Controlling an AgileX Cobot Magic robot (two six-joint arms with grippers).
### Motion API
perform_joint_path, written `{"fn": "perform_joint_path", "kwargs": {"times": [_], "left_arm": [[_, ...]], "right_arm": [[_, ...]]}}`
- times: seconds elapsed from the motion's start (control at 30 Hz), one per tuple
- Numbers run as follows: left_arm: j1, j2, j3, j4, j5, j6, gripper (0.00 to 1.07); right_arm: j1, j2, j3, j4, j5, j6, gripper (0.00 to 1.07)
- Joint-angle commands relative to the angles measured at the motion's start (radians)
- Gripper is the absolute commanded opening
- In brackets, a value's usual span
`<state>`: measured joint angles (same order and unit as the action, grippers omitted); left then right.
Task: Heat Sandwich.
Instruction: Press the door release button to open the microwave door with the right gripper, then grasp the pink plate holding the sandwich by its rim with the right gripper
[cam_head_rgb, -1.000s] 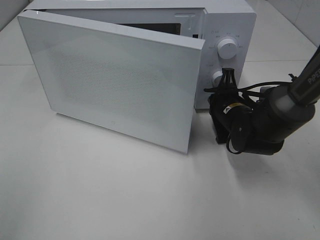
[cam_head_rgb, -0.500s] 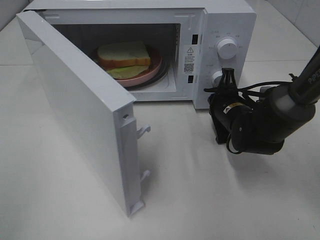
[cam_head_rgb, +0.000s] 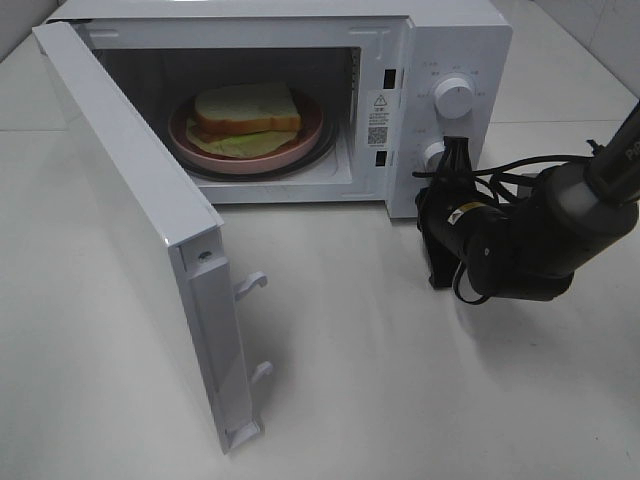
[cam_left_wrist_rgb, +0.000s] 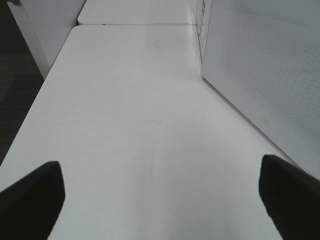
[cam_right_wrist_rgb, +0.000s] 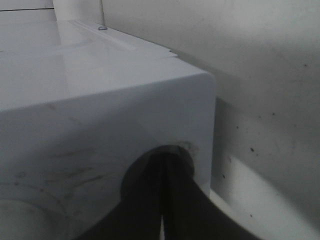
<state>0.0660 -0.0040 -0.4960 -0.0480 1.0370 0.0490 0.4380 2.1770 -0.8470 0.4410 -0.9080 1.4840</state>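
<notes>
Table: a white table is carrying the whole scene, its bare top spreading out in front of the appliance.
Microwave: a white microwave is sitting at the far side of the table, its cavity facing the high camera.
Door: the door is standing wide open on the left of the high view, with 2 latch hooks jutting from its free edge.
Right arm: the dark right arm is reaching in low from the right toward the control panel.
Plate: a round pink plate is resting inside the cavity.
Sandwich: the sandwich is lying on the plate inside the microwave, with white bread on top and green lettuce showing beneath.
Left gripper: the left gripper is hovering over bare table beside the door's outer face, its jaws spread wide and gripping nothing.
Right gripper: the right gripper is pointing at the door button below the lower knob, its jaws pressed together.
Knobs: the upper knob is sitting directly above the lower 1.
</notes>
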Motion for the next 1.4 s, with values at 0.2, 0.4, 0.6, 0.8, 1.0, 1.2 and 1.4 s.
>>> {"fn": "perform_joint_path", "kwargs": {"times": [0.2, 0.4, 0.6, 0.8, 1.0, 1.2, 1.4], "left_arm": [[0.0, -0.026, 0.003, -0.004, -0.008, -0.002, 1.01], [0.0, -0.026, 0.003, -0.004, -0.008, -0.002, 1.01], [0.0, -0.026, 0.003, -0.004, -0.008, -0.002, 1.01], [0.0, -0.026, 0.003, -0.004, -0.008, -0.002, 1.01], [0.0, -0.026, 0.003, -0.004, -0.008, -0.002, 1.01], [0.0, -0.026, 0.003, -0.004, -0.008, -0.002, 1.01], [0.0, -0.026, 0.003, -0.004, -0.008, -0.002, 1.01]], "right_arm": [[-0.018, -0.018, 0.004, -0.129, -0.041, 0.009, 0.0], [-0.017, -0.047, 0.061, -0.134, -0.023, 0.015, 0.0], [-0.017, -0.086, 0.137, -0.198, -0.009, 0.066, 0.0], [-0.017, -0.162, 0.211, -0.207, -0.004, 0.069, 0.0], [-0.017, -0.25, 0.284, -0.215, 0.051, 0.064, 0.0], [-0.017, -0.403, 0.401, -0.245, 0.188, 0.062, 0.02], [-0.017, -0.523, 0.446, -0.257, 0.343, -0.021, 0.03]]}}
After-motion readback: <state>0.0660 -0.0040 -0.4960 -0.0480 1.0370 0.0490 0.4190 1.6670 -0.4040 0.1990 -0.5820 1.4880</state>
